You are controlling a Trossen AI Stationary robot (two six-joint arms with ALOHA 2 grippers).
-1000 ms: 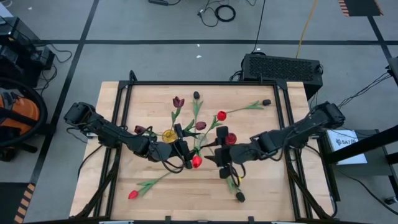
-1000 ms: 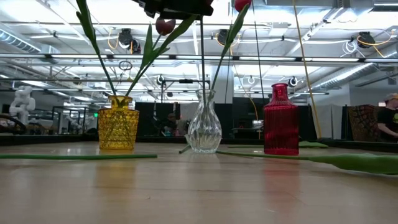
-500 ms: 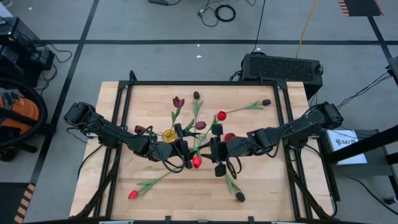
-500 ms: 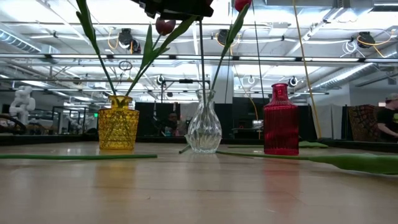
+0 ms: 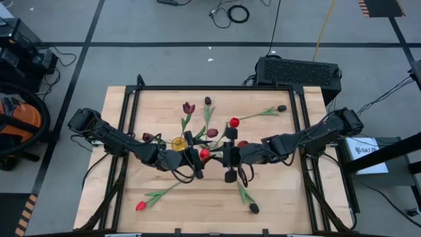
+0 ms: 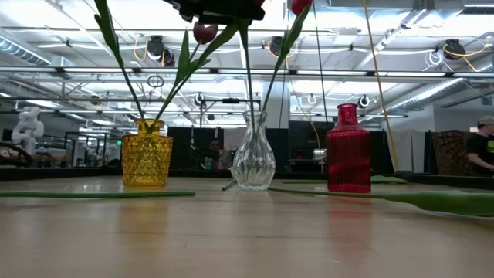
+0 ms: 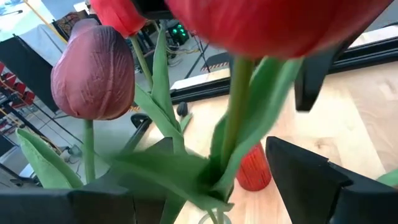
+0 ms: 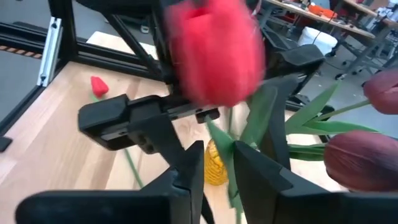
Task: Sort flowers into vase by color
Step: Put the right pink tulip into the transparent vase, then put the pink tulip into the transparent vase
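Observation:
A red tulip [image 5: 205, 155] stands with its stem's lower end in the clear vase [image 6: 253, 150], between the yellow vase [image 6: 147, 152] and the red vase [image 6: 348, 148]. My right gripper [image 8: 217, 149] reaches in from the right and is shut on its stem below the blurred red head [image 8: 214, 56]. My left gripper [image 7: 219, 146] is open, its fingers apart on either side of the same stem, coming from the left [image 5: 195, 158]. Maroon tulips [image 7: 93, 71] stand in the yellow vase, and another red tulip [image 5: 234, 122] leans out of the clear vase. My right gripper pinches the red tulip's stem [image 8: 217, 134] between its two fingers, a little below the head. The fingers come nearly level from the table's right and lie across the stem. The head stands above the fingers and the stem's lower end [image 6: 252, 114] sits in the clear vase.
Loose tulips lie on the table: a red one [image 5: 140, 205] near left, a dark one [image 5: 253, 209] near right, another dark one [image 5: 281, 108] far right. A black frame [image 5: 217, 87] runs round the tabletop. Leaves and stems crowd the space between the two grippers.
My right gripper has gone toward the table's left, up to the red tulip's stem. The tulip's head has swung from the near side toward the far edge. Its stem now stands slanted in the low view, and its lower end has stayed in the clear vase.

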